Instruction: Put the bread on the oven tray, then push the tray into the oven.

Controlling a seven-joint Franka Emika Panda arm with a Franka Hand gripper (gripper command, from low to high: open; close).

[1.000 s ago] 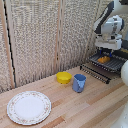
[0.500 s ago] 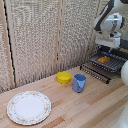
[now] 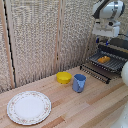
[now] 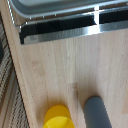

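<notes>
Only the exterior view shows the bread (image 3: 103, 59) on the pan (image 3: 111, 65) — clamp (image 3: 106, 40) above, finger state unclear.

The robot arm (image 3: 107, 10) has smooth, rounded white shells, with a dark grey to black band where two segments meet at a joint. Below that joint sits a boxy white head, the tool (image 3: 107, 42), squarish and flat-sided, with small dark details on its face that are too blurred to read. Two short dark fingers (image 3: 103, 43) project from its underside. A second rounded white shell (image 3: 123, 75), probably another part of the robot, shows at the edge of the exterior view's right.
</notes>
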